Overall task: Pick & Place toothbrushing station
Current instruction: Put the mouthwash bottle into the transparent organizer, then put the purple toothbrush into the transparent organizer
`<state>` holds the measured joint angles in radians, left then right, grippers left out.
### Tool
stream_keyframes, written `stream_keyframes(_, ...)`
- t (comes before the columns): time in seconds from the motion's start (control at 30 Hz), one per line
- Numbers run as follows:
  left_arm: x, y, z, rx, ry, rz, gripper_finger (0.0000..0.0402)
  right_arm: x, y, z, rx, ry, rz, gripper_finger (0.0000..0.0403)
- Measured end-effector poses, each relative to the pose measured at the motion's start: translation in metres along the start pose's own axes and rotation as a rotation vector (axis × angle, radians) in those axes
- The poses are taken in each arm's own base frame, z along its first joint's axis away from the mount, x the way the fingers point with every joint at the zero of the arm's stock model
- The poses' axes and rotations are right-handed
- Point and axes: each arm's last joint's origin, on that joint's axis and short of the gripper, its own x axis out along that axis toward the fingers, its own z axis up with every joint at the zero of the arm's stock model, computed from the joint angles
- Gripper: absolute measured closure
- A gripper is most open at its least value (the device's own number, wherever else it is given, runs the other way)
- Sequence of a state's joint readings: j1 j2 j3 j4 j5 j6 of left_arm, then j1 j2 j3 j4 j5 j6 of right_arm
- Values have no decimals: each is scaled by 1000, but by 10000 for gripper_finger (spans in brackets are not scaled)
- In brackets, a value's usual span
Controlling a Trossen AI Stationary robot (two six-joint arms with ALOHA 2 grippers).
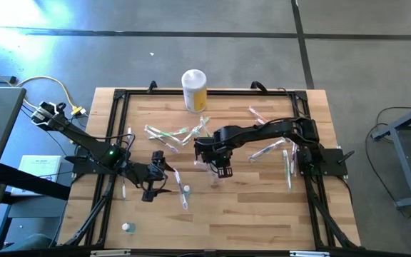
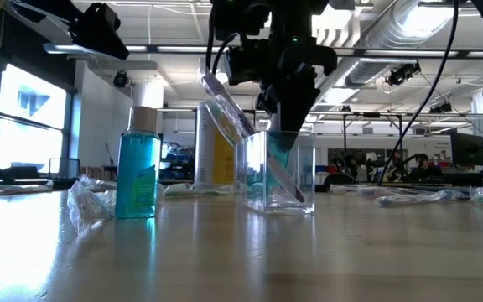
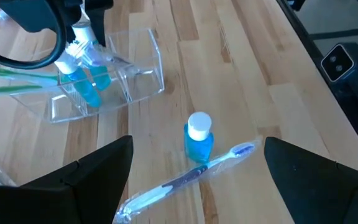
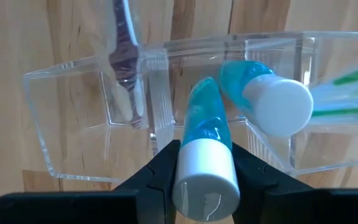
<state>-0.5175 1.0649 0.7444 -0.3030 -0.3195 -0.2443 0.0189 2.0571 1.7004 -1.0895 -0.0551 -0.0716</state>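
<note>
A clear plastic organizer (image 4: 166, 112) with several compartments stands near the middle of the wooden desk (image 1: 262, 207), already holding a wrapped toothbrush (image 4: 124, 59) in one compartment and a blue white-capped bottle (image 4: 269, 99) in another. The right end effector (image 4: 205, 165) hovers directly over it, fingers clenched on a second blue bottle (image 4: 205, 149) whose lower end dips into the middle compartment. From desk level the holder (image 2: 279, 172) sits just right of a standing blue bottle (image 2: 137, 164), with a yellow canister (image 2: 216, 151) behind. The left end effector (image 3: 194, 177) waits nearby with its fingers spread wide above that standing bottle (image 3: 199, 137) and a wrapped blue toothbrush (image 3: 188, 177) lying beside it. More wrapped toothbrushes (image 1: 173, 133) lie scattered across the far half of the desk.
</note>
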Motion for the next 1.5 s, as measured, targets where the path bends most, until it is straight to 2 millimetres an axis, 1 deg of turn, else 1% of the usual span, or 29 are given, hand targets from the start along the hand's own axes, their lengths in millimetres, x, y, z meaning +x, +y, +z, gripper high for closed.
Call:
stream_keyframes(0.37,0,0,-1,2,6,1,46,0,0,1,4,-6,-3,283)
stream_keyframes(0.83,0,0,-1,2,7,1,46,0,0,2,24,-26,-5,269)
stream_keyframes(1.17,0,0,-1,2,7,1,46,-1,0,1,25,-14,-11,287)
stream_keyframes(1.4,0,0,-1,4,13,2,46,-12,0,-3,43,-18,-150,325)
stream_keyframes(1.5,0,0,-1,4,14,3,46,-18,3,-3,36,-28,-157,343)
